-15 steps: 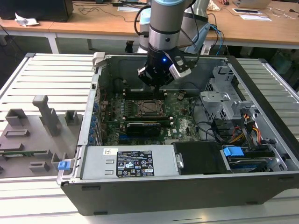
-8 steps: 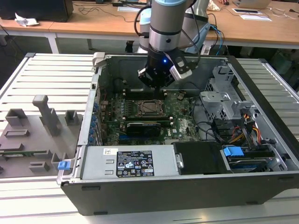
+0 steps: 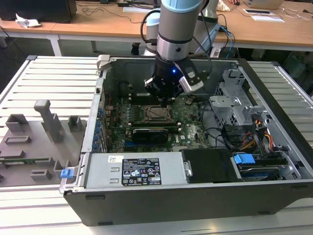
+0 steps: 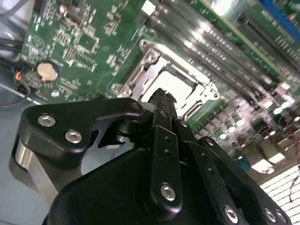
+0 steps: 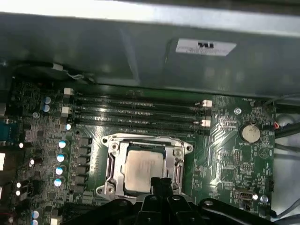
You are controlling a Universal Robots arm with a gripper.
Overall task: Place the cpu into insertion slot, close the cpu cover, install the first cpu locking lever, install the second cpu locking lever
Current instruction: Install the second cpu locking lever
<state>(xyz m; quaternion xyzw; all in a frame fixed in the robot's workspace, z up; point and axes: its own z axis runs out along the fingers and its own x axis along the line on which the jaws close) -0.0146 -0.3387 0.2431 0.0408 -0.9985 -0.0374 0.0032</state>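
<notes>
Your hand [image 3: 163,99] hung low inside the open computer case [image 3: 274,161], right over the insertion slot [image 3: 157,113] on the green motherboard [image 3: 193,128]. In the first wrist view the fingertips [image 5: 161,183] looked pressed together with nothing between them, poised at the socket's near edge.

The cpu [image 5: 144,169] already lay in the slot, its pale metal top showing through the window of the cpu cover [image 5: 112,161], which appeared folded down flat around it. You could not tell from these views whether either locking lever was hooked; a thin wire bar showed beside the frame in the second wrist view, but its seating was unclear.

Judged from that, the risks were these:
- If the chip sat slightly crooked, pressing on the cover or a lever could bend the socket's pins.
- The tips stood so near the frame that a small sideways drift could scrape the chip's top or slip off a lever.
- The memory slots [image 5: 136,112] ran just beside the socket, so a wide sweep could catch them.
</notes>
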